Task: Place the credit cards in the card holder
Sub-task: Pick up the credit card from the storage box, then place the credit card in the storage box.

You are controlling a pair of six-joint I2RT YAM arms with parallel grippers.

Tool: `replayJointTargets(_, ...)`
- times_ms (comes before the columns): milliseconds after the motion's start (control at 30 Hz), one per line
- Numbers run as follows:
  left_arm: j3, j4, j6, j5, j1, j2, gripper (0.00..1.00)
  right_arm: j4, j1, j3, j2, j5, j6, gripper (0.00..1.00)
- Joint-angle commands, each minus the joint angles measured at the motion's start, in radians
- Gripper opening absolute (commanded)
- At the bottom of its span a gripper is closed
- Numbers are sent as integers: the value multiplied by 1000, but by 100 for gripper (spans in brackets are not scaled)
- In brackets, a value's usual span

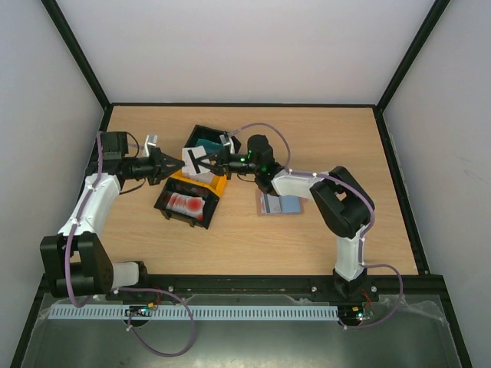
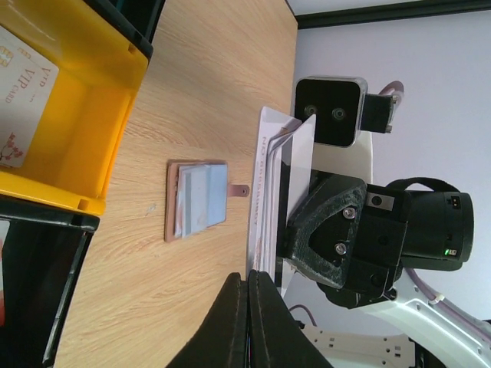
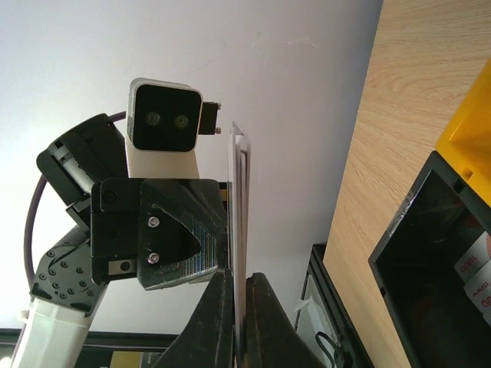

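Lab cell, white walls (image 1: 245, 46), black frame (image 1: 78, 54)

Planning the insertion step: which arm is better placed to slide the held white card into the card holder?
Probably right: the right gripper pinches the white card, and the card holder lies beside that arm, across the trays from the left gripper.

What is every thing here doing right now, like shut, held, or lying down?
left gripper: shut on the white card.
right gripper: shut on the white card too.
white card: held in the air by both grippers.
card holder: lying flat on the table, pale blue card showing.
yellow tray: holds a white VIP card.
front black tray: holds red-and-white cards.
back black tray: holds a teal card.
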Motion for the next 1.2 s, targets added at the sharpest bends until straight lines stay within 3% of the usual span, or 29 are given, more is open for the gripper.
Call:
replayJointTargets(0,5,-34,21,-94,66,-3,2,-32,-54,-23,23,28,-37,2)
replayJointTargets(267,-30,45,-38,-63,64,12,2,139,-54,-47,67,-30,91,8)
replayJointTargets(367,-39,46,-23,-70,65,35,2,105,-54,-36,79,-32,79,5)
replayJointTargets(467,-37,23,9,-99,64,48,2,-83,-53,9,82,-14,-34,2)
replayJointTargets(700,-10,-3,70,-133,46,44,2,-670,-28,205,120,143,-474,2)
replayJointTargets(933,16,-19,90,-178,-4,40,2,-988,18,387,204,343,-698,5)
replayJointTargets(1067,18,-21,90,-194,-25,44,2,-1088,36,472,235,400,-743,16)
replayJointTargets(1167,16,-25,90,-208,-39,42,2,-1148,37,514,230,459,-743,35)
